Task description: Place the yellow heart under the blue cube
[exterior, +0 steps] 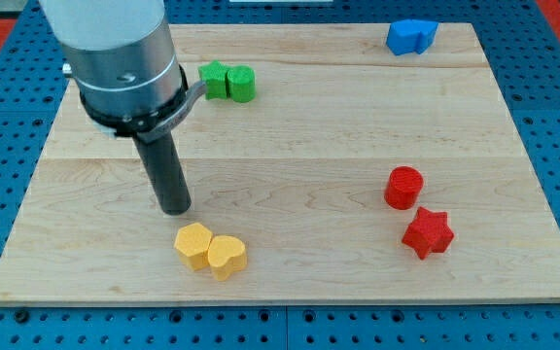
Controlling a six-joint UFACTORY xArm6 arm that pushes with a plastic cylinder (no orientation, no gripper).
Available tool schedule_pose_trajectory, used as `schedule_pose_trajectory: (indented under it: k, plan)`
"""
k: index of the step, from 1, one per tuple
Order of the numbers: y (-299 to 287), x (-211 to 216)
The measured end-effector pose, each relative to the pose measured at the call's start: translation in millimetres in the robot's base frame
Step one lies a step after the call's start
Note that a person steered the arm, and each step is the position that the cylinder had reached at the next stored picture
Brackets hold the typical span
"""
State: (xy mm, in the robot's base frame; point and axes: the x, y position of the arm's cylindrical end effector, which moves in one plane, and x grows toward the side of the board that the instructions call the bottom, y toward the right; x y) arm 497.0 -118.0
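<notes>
Yellow heart (227, 256) just below-right of my tip (175, 207), apart; blue cube (411, 36) far top-right.

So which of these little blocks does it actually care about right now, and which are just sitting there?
In the job:
- yellow heart
- blue block, at the view's top right
- my tip, just above the yellow pair

Just lying about:
- yellow hexagon
- two green blocks
- red cylinder
- red star

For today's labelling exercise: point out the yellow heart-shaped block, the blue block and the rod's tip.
yellow heart-shaped block (227, 256), camera view, top face.
blue block (411, 35), camera view, top face.
my tip (175, 208), camera view, rod's lower end.
</notes>
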Motion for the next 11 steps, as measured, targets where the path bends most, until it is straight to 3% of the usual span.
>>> schedule_pose_trajectory:
  k: [1,2,3,4,5,6,8,10,11]
  plan:
    - [17.3,-47.0]
    - [30.6,-52.4]
    - [-26.3,-8.9]
    - [-49.0,71.9]
    - [-14.3,107.5]
    - [61.3,112.3]
    - [74.1,43.0]
    - [45.4,55.8]
    - [6.9,32.3]
